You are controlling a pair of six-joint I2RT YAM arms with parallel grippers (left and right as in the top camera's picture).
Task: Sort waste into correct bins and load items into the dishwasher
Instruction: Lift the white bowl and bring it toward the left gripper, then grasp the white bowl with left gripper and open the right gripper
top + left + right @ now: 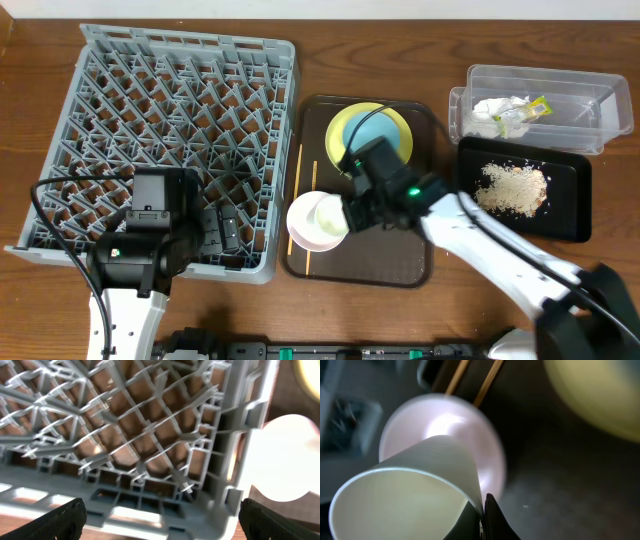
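Grey plastic dish rack [180, 110] sits at the left of the table, no dishes visible in it. My left gripper [160, 522] hovers over its near right corner, fingers [55, 520] spread wide, holding nothing.

Next right: brown serving tray [400, 265]. Thin wooden chopsticks [489, 380] lie along its left edge. Judged light and stiff, apt to roll; best pinched mid-length, both together.

White-pinkish bowl [312, 222] rests on the tray's near left part. The glaze looks smooth, so likely slippery and breakable; take it at the rim.

Small white cup [415, 490] is in my right gripper [482, 512], which is closed on the cup wall at the rim, one finger inside and one outside. The cup is tilted, mouth toward the wrist camera, above the bowl. Whether it touches the bowl I cannot tell. The wall looks thin and smooth: light, probably easy to crush, so squeeze gently.

Yellow plate [340, 125] lies at the tray's far side with the light blue bowl [378, 128] on it.

Far right: clear tub [590, 100] holds the crumpled napkin [495, 108] and the yellow-green wrapper [535, 108]. Black tray [570, 215] holds the beige crumbs [512, 187]. Waste looks sorted; dishes remain.
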